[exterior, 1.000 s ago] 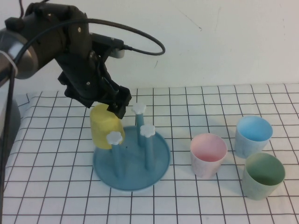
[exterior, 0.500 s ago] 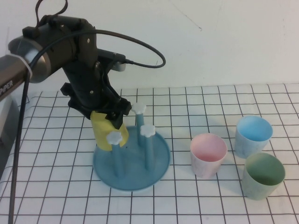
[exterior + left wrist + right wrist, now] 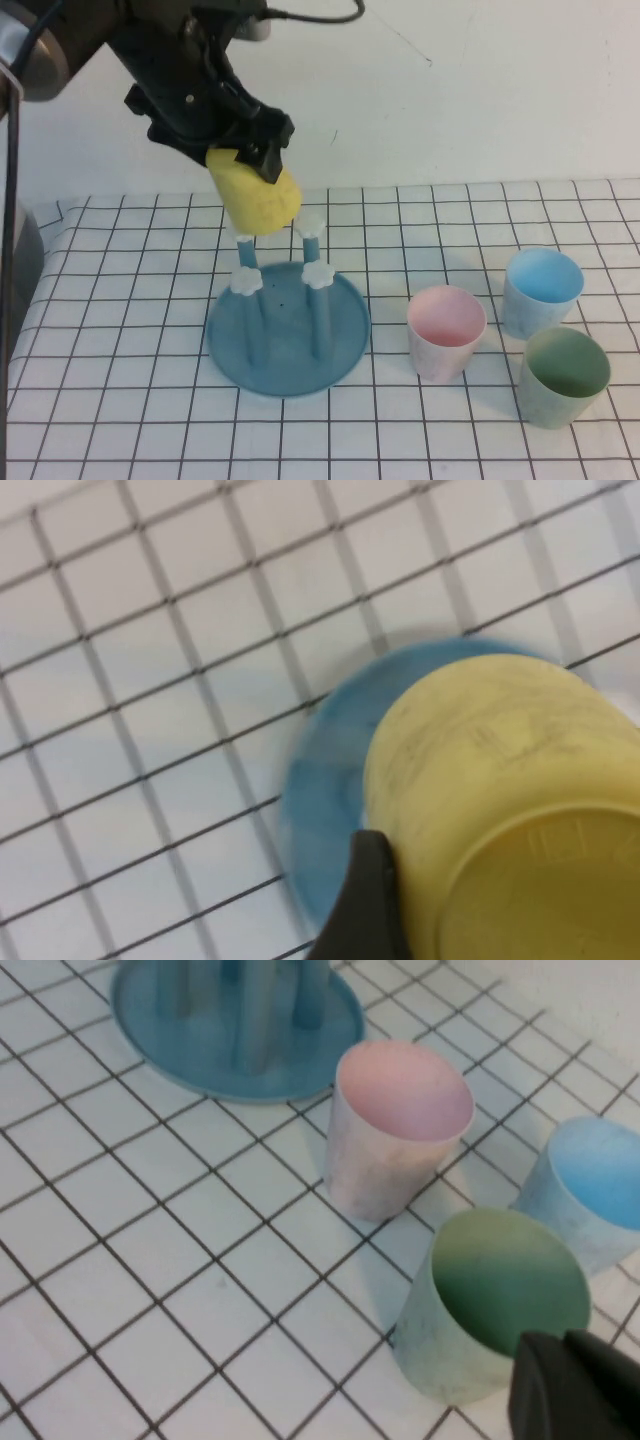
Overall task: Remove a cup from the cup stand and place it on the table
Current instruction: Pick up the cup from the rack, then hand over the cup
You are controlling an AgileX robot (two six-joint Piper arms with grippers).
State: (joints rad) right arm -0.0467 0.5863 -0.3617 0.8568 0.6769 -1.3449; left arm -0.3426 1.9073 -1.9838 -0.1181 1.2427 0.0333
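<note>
My left gripper (image 3: pixel 248 158) is shut on the yellow cup (image 3: pixel 258 200) and holds it tilted in the air, clear above the pegs of the teal-blue cup stand (image 3: pixel 288 345). In the left wrist view the cup (image 3: pixel 490 770) fills the corner, with one dark finger (image 3: pixel 366 900) against its side and the stand's base (image 3: pixel 318 800) blurred below it. The other finger is hidden. The stand's pegs with white caps (image 3: pixel 246 281) are bare. My right gripper (image 3: pixel 578 1385) is out of the high view. It is shut and empty, well above the table (image 3: pixel 120 400) beside the green cup (image 3: pixel 490 1300).
A pink cup (image 3: pixel 446 332), a blue cup (image 3: pixel 541 291) and a green cup (image 3: pixel 564 376) stand upright in a cluster right of the stand. The gridded cloth lies open in front of and left of the stand. A white wall runs behind the table.
My left gripper has risen and moved a little right with the yellow cup. The cup has come up off its peg and now hangs tilted above the stand.
</note>
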